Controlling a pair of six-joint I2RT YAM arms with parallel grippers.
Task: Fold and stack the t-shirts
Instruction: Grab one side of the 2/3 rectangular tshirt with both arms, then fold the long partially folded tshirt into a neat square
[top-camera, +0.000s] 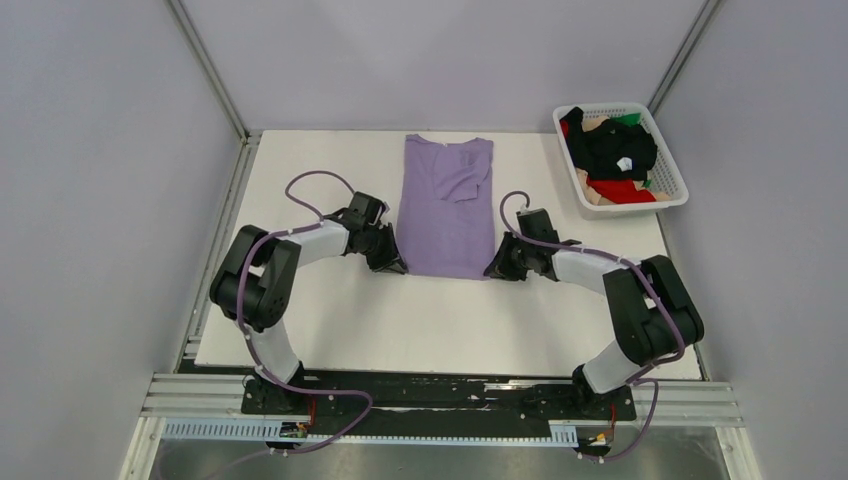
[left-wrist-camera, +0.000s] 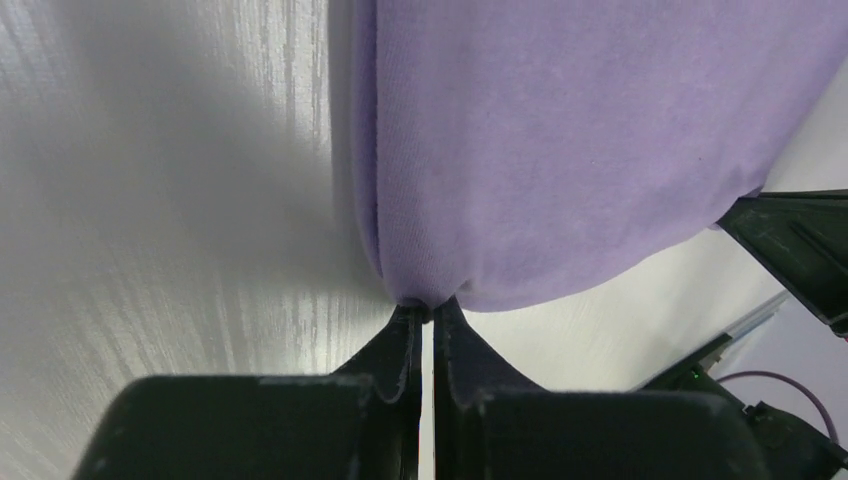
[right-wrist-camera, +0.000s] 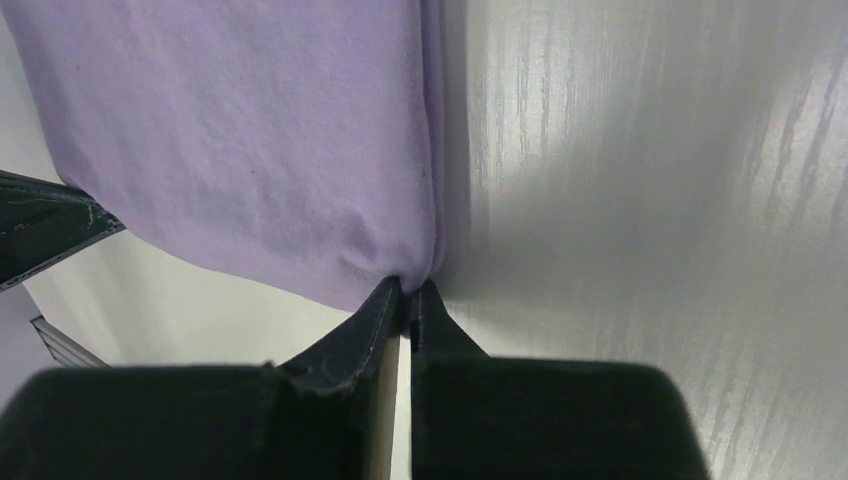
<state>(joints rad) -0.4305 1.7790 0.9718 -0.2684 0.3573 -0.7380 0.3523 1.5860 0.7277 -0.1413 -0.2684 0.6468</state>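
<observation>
While the long, narrow-folded lavender-purple cloth t-shirt (top-camera: 448, 205) lay flat on the white table (top-camera: 440, 320), collar end toward the far edge and hem toward the arms, each claw had hold of one near corner of it. The left gripper (left-wrist-camera: 428, 308) had its two black fingers drawn almost together, only a thin slit between them, and the near-left hem corner was bunched between the tips. The right gripper (right-wrist-camera: 407, 288) stood the same way, nearly closed, pinching the near-right hem corner. Both sets of tips sat low at the table surface, one at either end of the hem. A sleeve lay folded inward across the upper right part of the shirt. At the far right corner of the table stood a white plastic lattice basket (top-camera: 672, 160), well apart from the purple shirt, holding a heap of other garments: a black shirt (top-camera: 610, 150) on top, with a red shirt (top-camera: 622, 190), a beige shirt (top-camera: 598, 203) and a scrap of green shirt (top-camera: 628, 118) showing around it
</observation>
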